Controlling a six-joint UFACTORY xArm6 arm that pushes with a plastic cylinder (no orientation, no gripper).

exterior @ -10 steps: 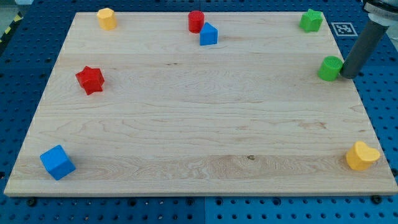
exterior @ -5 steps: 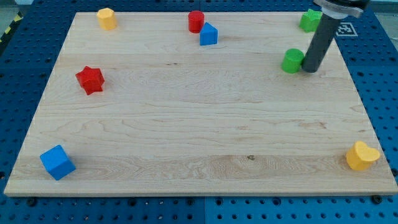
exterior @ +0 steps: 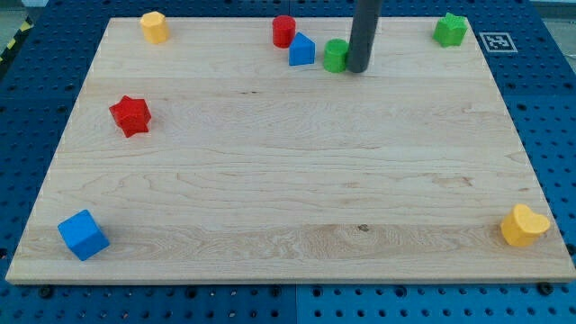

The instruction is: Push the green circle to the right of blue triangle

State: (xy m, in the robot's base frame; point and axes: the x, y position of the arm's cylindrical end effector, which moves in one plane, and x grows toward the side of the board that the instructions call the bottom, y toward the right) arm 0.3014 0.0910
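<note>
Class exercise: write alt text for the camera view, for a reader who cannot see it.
My tip presses the right side of the green circle, which sits just right of the blue triangle near the top of the wooden board. Other coloured blocks lie around the edges.

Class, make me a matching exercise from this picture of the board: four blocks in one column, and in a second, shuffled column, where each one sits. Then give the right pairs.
Column one:
1. green circle
2. blue cube
3. yellow heart
4. red star

Column two:
A. near the view's bottom right corner
B. near the view's left edge, above the middle
C. between the blue triangle and my tip
D. near the view's bottom left corner

Pairs: 1-C, 2-D, 3-A, 4-B
</note>
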